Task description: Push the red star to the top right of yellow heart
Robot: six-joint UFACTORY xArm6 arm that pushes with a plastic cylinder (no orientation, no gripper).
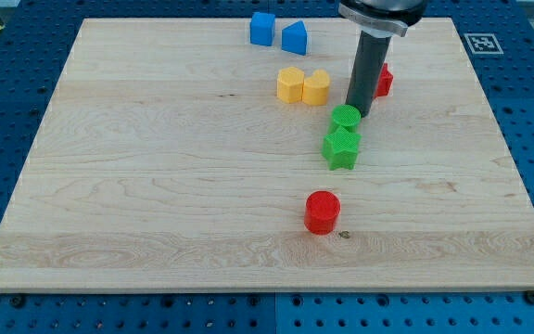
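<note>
The red star [383, 81] lies near the view's top right, partly hidden behind the rod. The yellow heart [316, 87] sits to its left, touching a yellow hexagon [290, 84]. My tip [357, 112] rests on the board just left of and below the red star, right of the yellow heart and right above the green cylinder [346, 118].
A green star [341, 148] sits just below the green cylinder. A red cylinder [322, 211] stands lower, in the middle. A blue cube [262, 29] and a blue triangular block [294, 38] are at the top. The wooden board [156, 186] is edged by blue perforated table.
</note>
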